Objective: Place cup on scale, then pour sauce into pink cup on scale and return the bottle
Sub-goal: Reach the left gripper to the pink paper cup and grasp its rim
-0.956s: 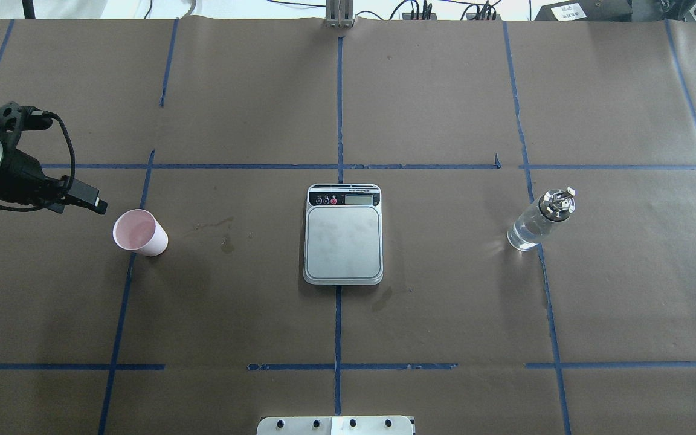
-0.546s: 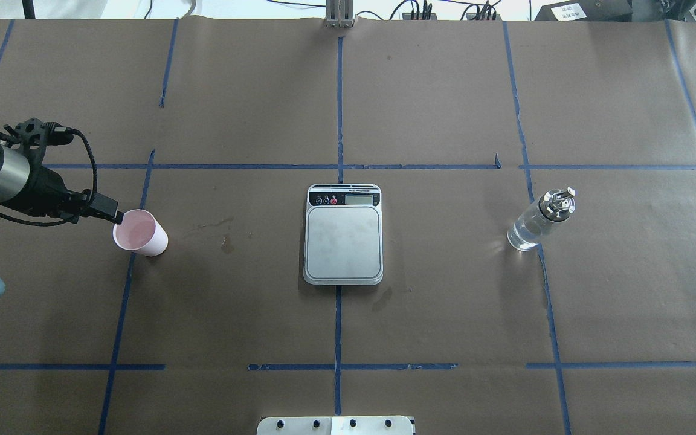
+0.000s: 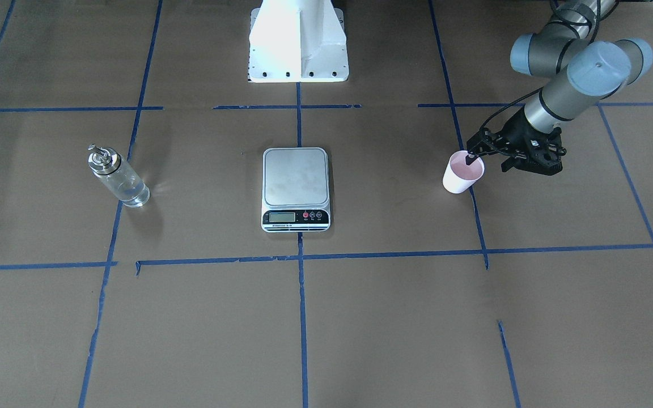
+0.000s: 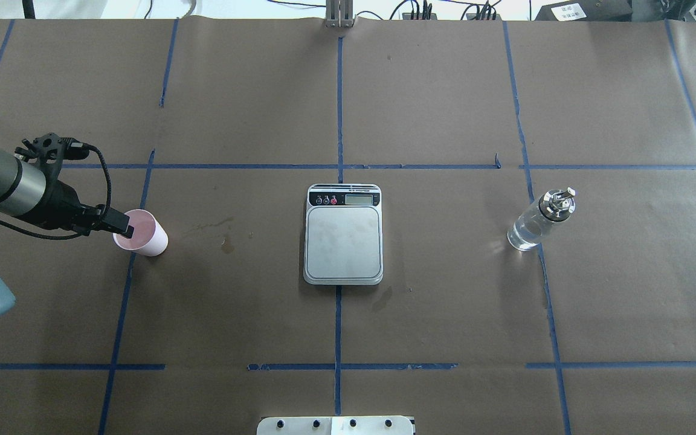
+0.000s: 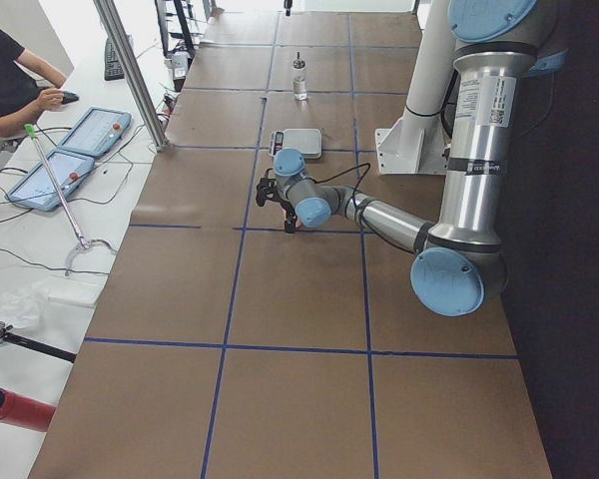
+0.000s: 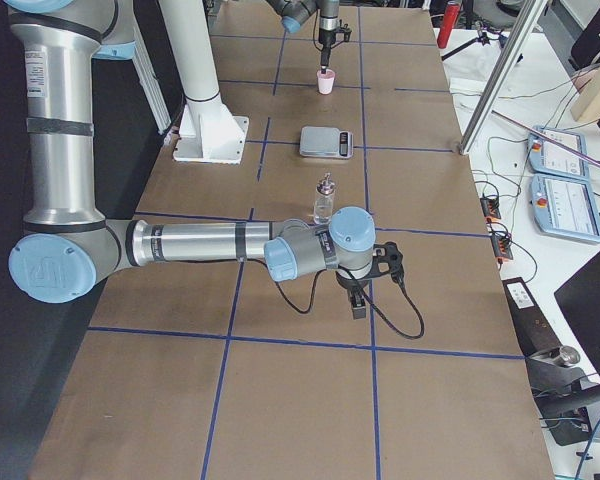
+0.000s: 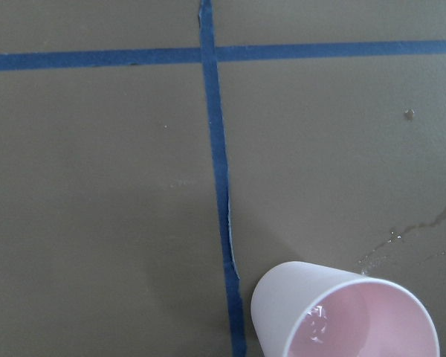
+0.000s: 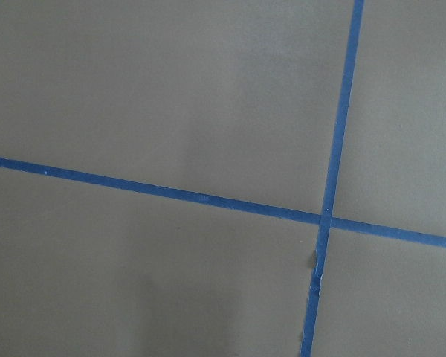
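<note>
The cup (image 4: 141, 232) stands upright out on the robot's left, well apart from the scale (image 4: 343, 241). The left gripper (image 4: 124, 225) sits at the cup's outer rim, one finger tip over the pink mouth. Whether it's spread or pinched, I cannot tell.

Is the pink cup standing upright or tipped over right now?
Upright: the cup stands on its narrow base, open mouth facing up.

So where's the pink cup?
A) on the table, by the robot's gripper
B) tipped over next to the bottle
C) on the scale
A: the cup stands upright on the table with the left gripper at its rim, and the scale is bare.
</note>
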